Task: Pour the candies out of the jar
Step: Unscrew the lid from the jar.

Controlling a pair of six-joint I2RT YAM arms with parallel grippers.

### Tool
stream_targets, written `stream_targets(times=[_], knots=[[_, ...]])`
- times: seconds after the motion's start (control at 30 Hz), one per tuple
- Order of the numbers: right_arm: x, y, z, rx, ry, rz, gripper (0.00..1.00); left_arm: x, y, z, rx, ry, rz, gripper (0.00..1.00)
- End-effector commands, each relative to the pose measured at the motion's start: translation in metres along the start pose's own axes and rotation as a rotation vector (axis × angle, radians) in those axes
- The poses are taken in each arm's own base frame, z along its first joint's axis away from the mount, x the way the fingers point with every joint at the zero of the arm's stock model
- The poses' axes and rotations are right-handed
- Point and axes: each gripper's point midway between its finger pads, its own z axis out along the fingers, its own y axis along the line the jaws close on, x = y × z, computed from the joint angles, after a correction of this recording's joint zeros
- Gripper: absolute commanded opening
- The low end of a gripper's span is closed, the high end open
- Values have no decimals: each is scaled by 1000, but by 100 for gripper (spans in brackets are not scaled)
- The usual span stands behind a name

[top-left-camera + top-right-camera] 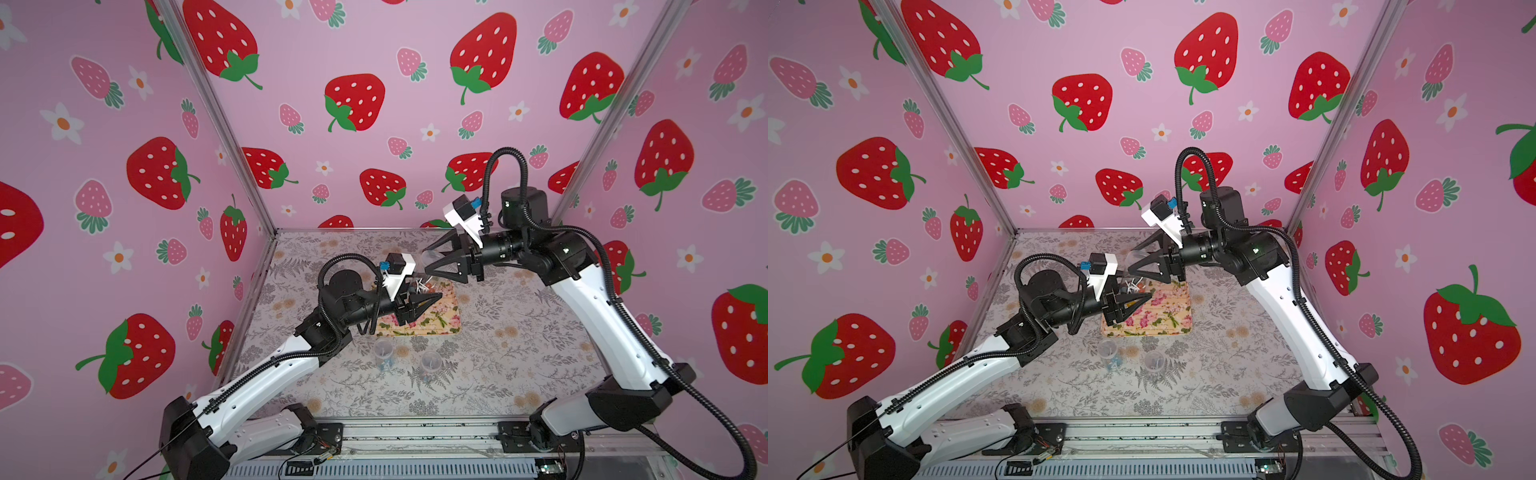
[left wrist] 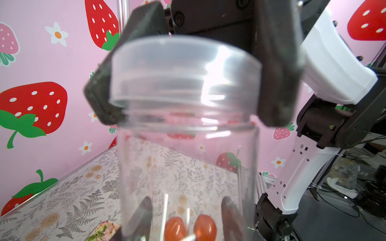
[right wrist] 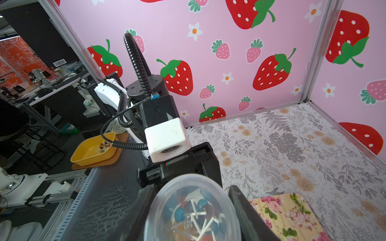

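A small clear jar (image 2: 188, 167) is held in the air near a floral tray (image 1: 440, 316), with my left gripper (image 2: 187, 202) shut on its lower body; its fingers show dark through the plastic. The candies (image 2: 175, 228) lie at the bottom, orange heads on white sticks. More candies (image 3: 194, 212), blue, red and dark, show through the translucent lid (image 3: 167, 187). The lid (image 2: 183, 68) sits on the jar's threaded neck, slightly tilted. My right gripper (image 3: 193, 187) is shut on the lid, one finger (image 2: 277, 73) on each side. Both top views show the grippers meeting, left (image 1: 434, 297) and right (image 1: 426, 262).
Two other small clear jars (image 1: 383, 351) (image 1: 430, 361) stand on the patterned table in front of the tray. Strawberry-print walls close the back and both sides. Outside the cell, a yellow tray (image 3: 92, 150) holds a few candies.
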Motion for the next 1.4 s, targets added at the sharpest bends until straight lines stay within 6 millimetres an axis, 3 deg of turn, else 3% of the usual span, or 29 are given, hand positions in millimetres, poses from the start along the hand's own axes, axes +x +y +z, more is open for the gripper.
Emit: stream_targets(times=[0.0, 0.53, 0.8, 1.0, 1.2, 1.37], knots=[[-24, 3, -4, -18, -68, -190, 53, -10, -31, -2, 139, -14, 16, 47], [-14, 4, 0, -25, -51, -142, 59, -12, -18, -1, 72, -42, 30, 47], [-16, 7, -1, -25, -56, -151, 72, -13, -15, -2, 47, -49, 38, 47], [-36, 14, -13, 47, -107, -148, 90, -10, -2, -5, -36, -57, 58, 46], [-45, -17, -37, 351, -162, 83, 94, -6, 17, -6, -140, -53, 96, 46], [-17, -44, -48, 557, -133, 307, 94, -4, 36, -5, -236, -60, 135, 46]])
